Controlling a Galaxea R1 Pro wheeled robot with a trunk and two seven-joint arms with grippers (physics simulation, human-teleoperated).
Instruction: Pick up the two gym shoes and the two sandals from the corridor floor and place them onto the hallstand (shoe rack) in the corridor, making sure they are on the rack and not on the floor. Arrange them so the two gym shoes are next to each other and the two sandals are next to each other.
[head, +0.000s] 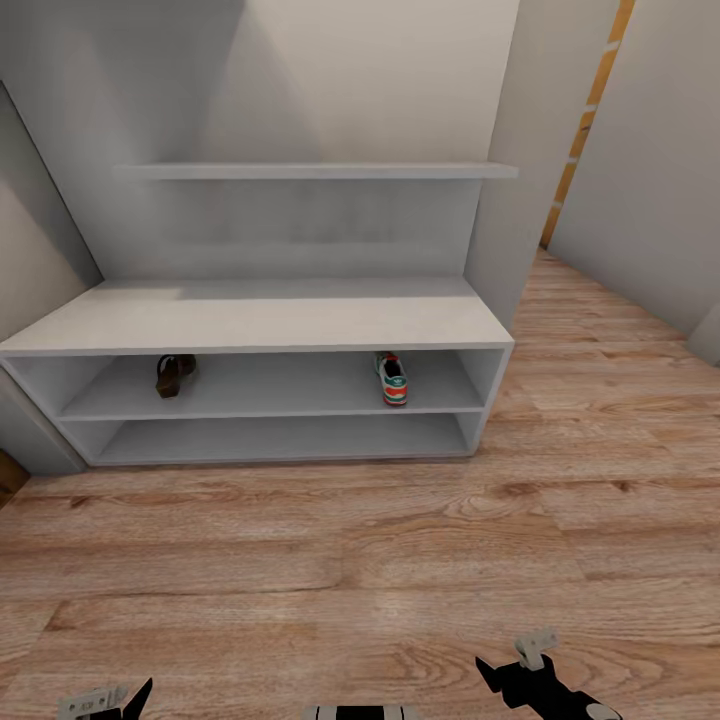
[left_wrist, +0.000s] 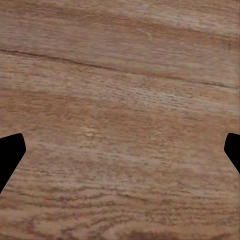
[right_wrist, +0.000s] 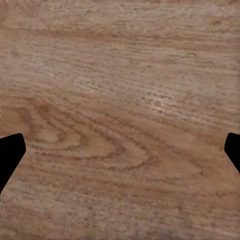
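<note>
The light-grey hallstand (head: 260, 315) stands against the wall ahead of me. On the upper of its two low shelves a brown sandal (head: 174, 374) lies at the left. A white gym shoe (head: 392, 379) with green stripes and a red-orange tongue lies at the right. Both shoes are far from my grippers. My left gripper (head: 108, 700) and right gripper (head: 520, 672) hang low over the corridor floor (head: 300, 560) at the near edge of the head view. In the wrist views the left gripper (left_wrist: 120, 155) and right gripper (right_wrist: 120, 155) are open, with bare planks between the fingertips (left_wrist: 10, 155).
The bench top and the lower shelf (head: 270, 438) of the rack are bare, as is the wall shelf (head: 320, 171) above. A wall flanks the rack's right end, and the corridor floor runs on to the right past it (head: 620, 380).
</note>
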